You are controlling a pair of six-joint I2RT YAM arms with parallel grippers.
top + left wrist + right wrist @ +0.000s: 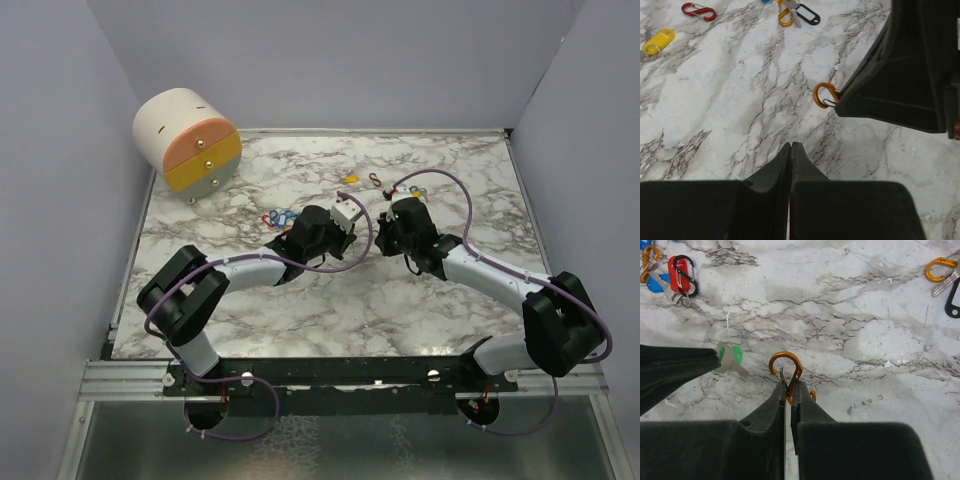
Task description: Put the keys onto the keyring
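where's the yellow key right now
In the top view the yellow key lies at the far middle of the marble table, just left of the red clip.

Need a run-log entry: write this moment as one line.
left gripper shut, green key tag at its tip | right gripper shut on orange S-clip | tag not on clip

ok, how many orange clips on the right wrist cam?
3. One clip pinched in the right fingers, another clip top right beside the black tag, a third clip at the top-left edge by the blue tag. More may lie outside the frame.
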